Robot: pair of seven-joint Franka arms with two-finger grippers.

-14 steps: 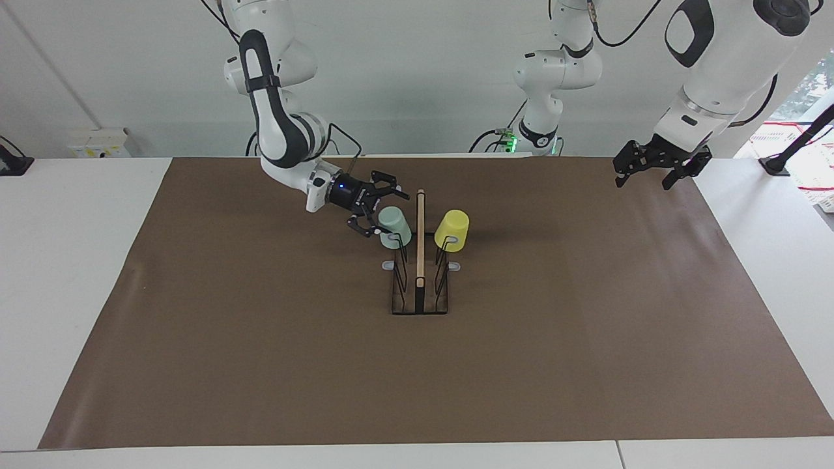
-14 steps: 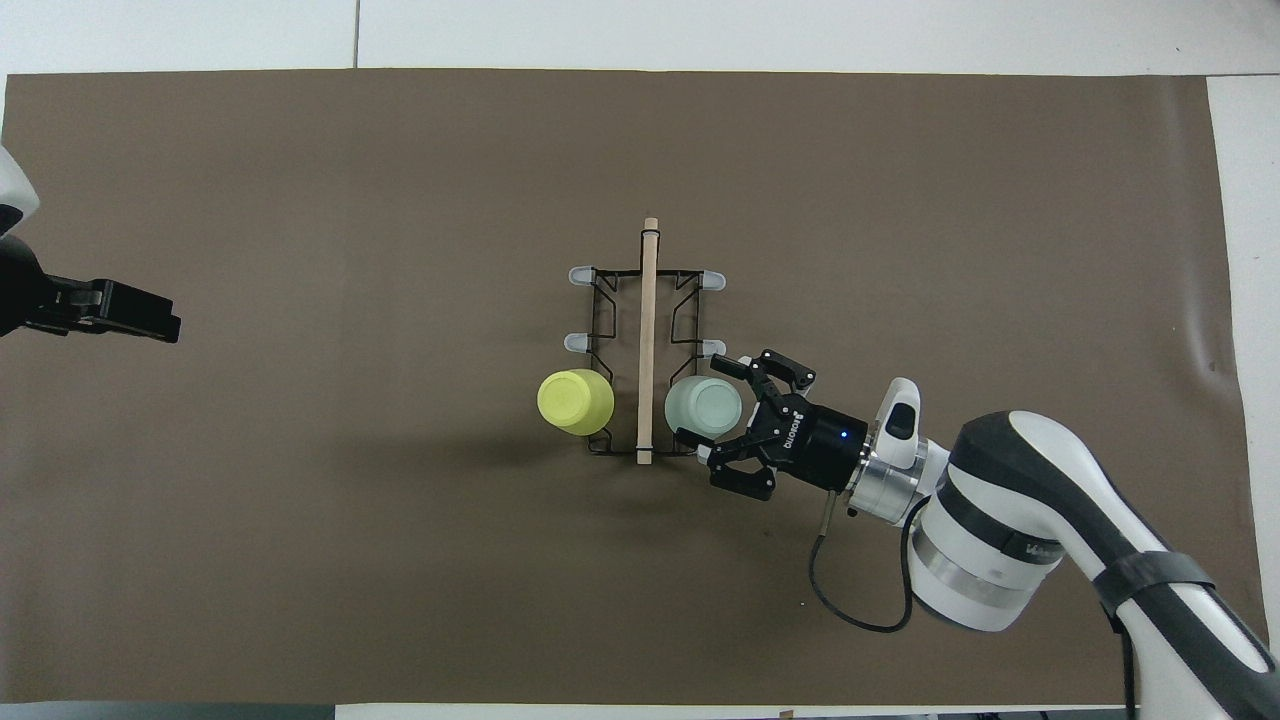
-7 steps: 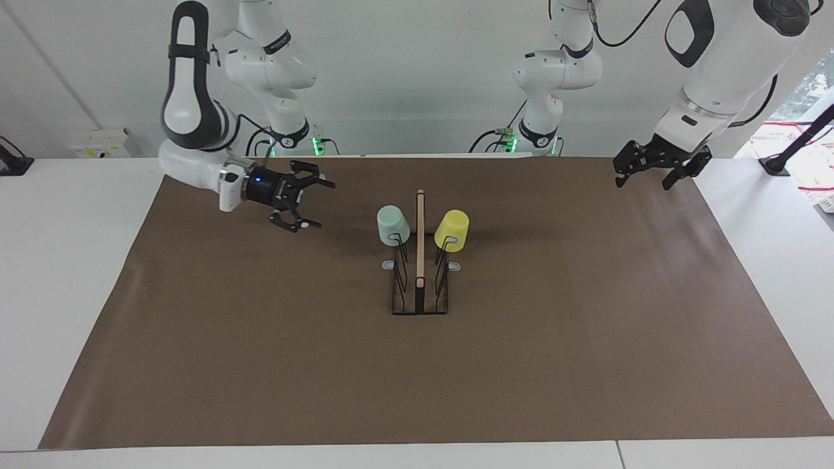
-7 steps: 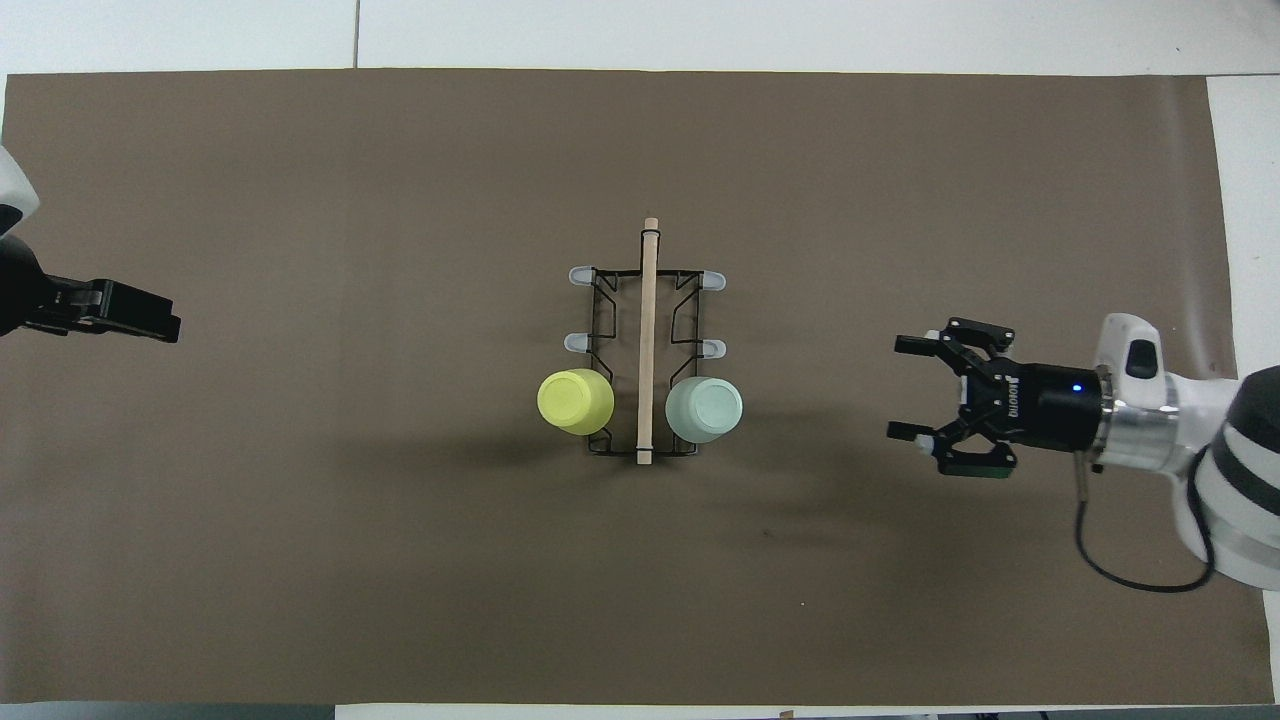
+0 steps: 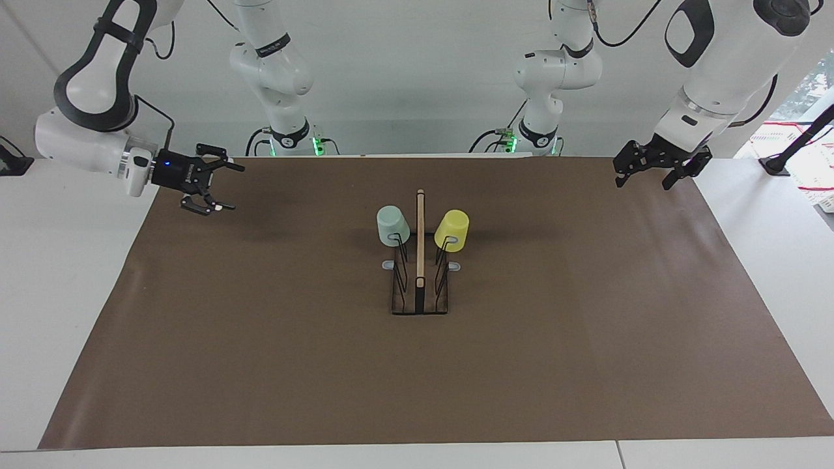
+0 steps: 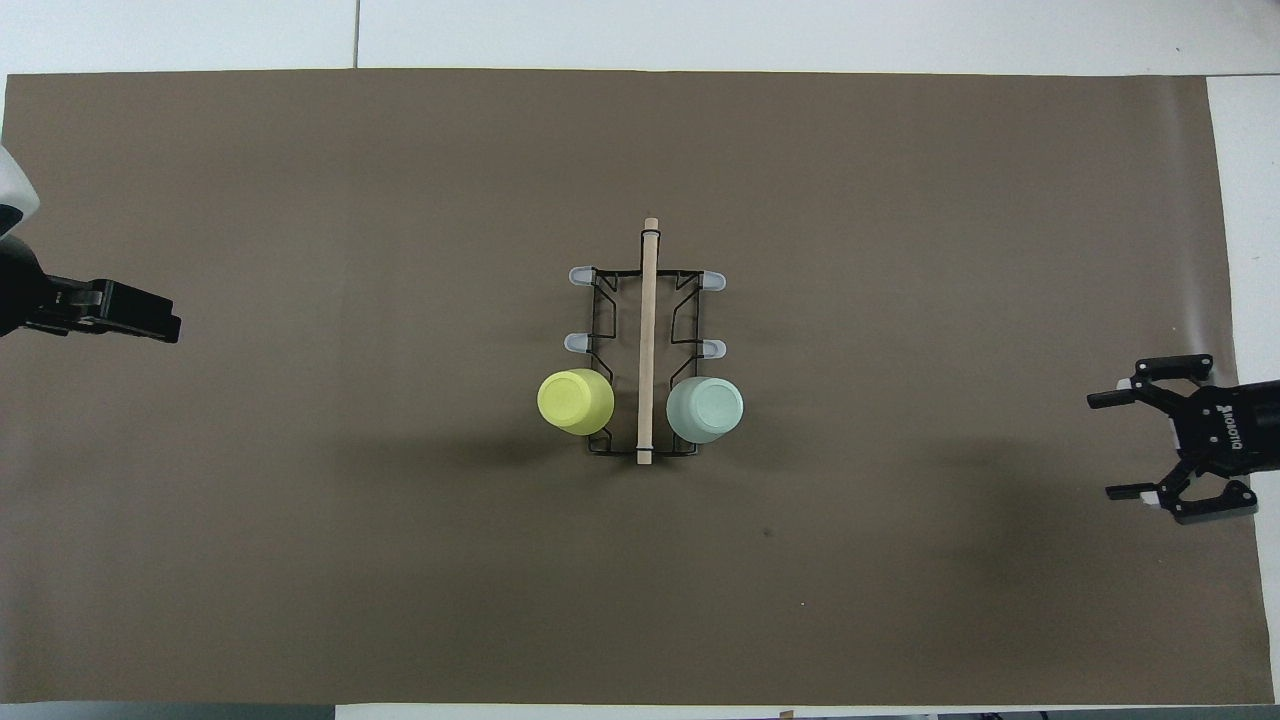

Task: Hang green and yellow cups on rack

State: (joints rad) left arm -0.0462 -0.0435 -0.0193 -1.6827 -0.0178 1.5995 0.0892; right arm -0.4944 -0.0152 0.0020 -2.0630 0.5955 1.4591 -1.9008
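Observation:
The black wire rack (image 5: 420, 286) with a wooden centre bar stands mid-mat; it also shows in the overhead view (image 6: 649, 320). The mint green cup (image 5: 393, 225) (image 6: 704, 409) hangs upside down on the prong nearest the robots, on the right arm's side of the bar. The yellow cup (image 5: 452, 229) (image 6: 575, 401) hangs the same way on the left arm's side. My right gripper (image 5: 229, 189) (image 6: 1105, 447) is open and empty, over the mat's edge at the right arm's end. My left gripper (image 5: 643, 184) (image 6: 170, 328) waits open and empty over the mat's edge at the left arm's end.
A brown mat (image 5: 260, 339) covers most of the white table (image 5: 65, 293). Several grey-tipped prongs (image 6: 578, 343) of the rack, farther from the robots than the cups, carry nothing.
My right gripper has drawn back, open, from beside the green cup to the right arm's end of the table. The green cup stays on its prong. The left arm has not moved.

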